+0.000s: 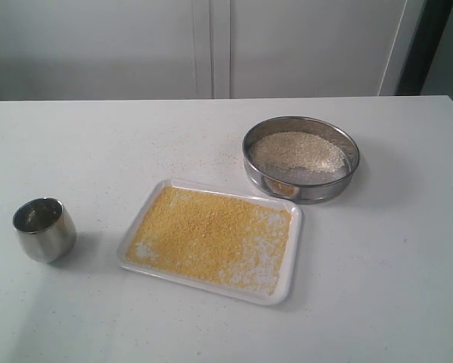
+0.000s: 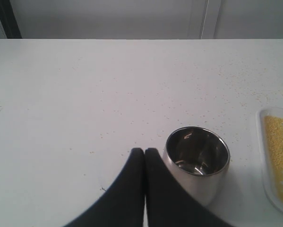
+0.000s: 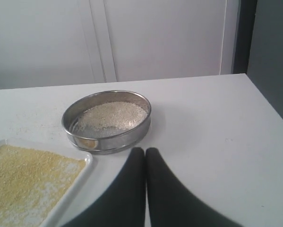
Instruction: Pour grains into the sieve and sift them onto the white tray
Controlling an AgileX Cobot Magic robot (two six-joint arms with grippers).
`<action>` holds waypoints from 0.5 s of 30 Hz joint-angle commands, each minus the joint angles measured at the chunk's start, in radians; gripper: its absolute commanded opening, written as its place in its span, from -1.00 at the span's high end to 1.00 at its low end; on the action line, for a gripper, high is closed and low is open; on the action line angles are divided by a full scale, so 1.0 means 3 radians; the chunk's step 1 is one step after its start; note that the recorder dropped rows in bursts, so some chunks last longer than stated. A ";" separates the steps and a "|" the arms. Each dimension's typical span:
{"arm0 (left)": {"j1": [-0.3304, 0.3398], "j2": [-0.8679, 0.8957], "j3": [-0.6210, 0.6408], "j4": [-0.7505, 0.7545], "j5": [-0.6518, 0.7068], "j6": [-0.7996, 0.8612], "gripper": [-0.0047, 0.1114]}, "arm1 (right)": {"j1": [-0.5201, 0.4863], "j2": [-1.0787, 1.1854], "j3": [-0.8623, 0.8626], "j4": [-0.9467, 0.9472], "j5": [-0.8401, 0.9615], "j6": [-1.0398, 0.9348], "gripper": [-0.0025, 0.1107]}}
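The white tray lies mid-table under a layer of fine yellow grains. Behind it to the right, the steel sieve rests on the table, holding coarse pale grains. The sieve and a tray corner also show in the right wrist view. My right gripper is shut and empty, a short way off the sieve. My left gripper is shut and empty beside the empty steel cup. Neither gripper appears in the exterior view.
The small steel cup stands upright at the left of the tray. Stray grains speckle the white table behind the tray. A white wall runs behind the table, and the table's right edge drops off beyond the sieve.
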 commanded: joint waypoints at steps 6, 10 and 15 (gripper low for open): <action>0.0006 -0.0030 0.0022 0.0008 -0.0015 -0.0016 0.92 | -0.0032 -0.0018 0.0567 -0.0060 -0.0637 -0.0042 0.96; 0.0006 -0.0030 0.0022 0.0008 -0.0015 -0.0016 0.92 | -0.0032 -0.0018 0.0740 -0.0060 -0.0708 -0.0042 0.96; 0.0006 -0.0030 0.0022 0.0008 -0.0015 -0.0016 0.92 | -0.0032 -0.0018 0.0957 -0.0060 -0.0691 -0.0042 0.96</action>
